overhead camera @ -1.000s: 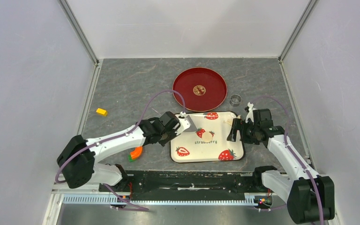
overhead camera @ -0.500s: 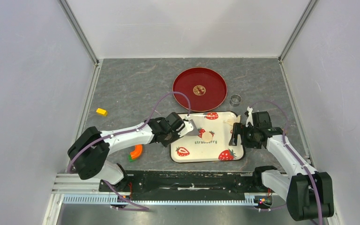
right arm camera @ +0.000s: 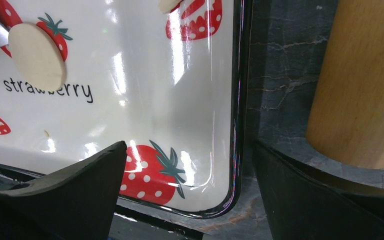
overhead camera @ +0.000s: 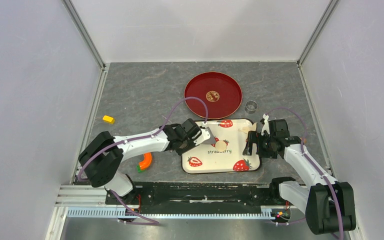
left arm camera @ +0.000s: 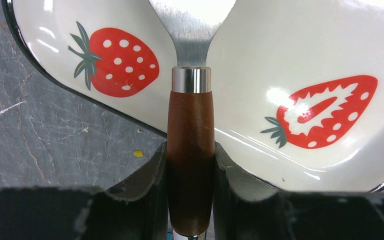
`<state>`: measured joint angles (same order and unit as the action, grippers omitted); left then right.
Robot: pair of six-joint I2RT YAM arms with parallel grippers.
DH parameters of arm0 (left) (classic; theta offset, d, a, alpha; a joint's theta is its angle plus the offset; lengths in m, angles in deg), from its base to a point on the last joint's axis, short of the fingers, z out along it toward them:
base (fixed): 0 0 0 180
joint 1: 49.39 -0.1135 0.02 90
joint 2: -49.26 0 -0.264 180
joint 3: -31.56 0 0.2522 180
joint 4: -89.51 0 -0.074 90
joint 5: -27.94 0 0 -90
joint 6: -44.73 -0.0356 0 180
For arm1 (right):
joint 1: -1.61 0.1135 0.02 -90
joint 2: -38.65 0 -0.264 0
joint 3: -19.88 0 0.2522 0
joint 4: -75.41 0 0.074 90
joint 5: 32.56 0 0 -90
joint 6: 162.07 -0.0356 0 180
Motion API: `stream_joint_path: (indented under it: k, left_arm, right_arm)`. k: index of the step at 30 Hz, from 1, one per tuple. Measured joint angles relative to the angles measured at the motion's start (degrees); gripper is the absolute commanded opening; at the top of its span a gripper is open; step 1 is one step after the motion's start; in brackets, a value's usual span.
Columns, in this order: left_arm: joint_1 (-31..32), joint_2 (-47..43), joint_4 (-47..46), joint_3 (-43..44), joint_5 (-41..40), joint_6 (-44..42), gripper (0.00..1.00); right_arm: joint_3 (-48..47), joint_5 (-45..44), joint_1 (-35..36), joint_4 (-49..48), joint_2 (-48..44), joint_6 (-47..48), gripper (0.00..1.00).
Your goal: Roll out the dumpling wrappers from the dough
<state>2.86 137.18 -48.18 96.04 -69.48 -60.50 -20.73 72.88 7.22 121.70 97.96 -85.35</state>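
A: Left pincer (left arm camera: 190, 162) clamped on the spatula (left arm camera: 190, 125), blade low over the tray (left arm camera: 280, 45), just beside the wrapper (right arm camera: 36, 56) at mid-tray.
B: Right pincer (right arm camera: 190, 155) gapes wide at the rim, holding nothing. Too steep a push could crumple that disc, or skid the tray.

One dumpling wrapper (overhead camera: 222, 145) (right arm camera: 36, 55): small, thin, round, pale cream disc, lying flat near the middle of the strawberry tray (overhead camera: 231, 156) (right arm camera: 180, 100), just above the printed word. One small cream dough scrap (overhead camera: 243, 129) (right arm camera: 169, 4) lies toward the tray's far right corner, apart from the disc.
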Motion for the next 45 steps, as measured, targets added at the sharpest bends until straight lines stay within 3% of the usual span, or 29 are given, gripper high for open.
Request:
stream_joint_path:
  k: [25,45]
  left_arm:
    - [0.96,1.27,0.26,0.76,-1.29,-2.86,0.02]
    - [0.48,0.81,7.58,2.25,1.97,-3.28,0.02]
  right_arm:
    - [0.46,0.83,-0.15,-0.83,-0.48,-0.07,0.97]
    - [0.85,1.86,-0.20,-1.66,-0.81,-0.09,0.97]
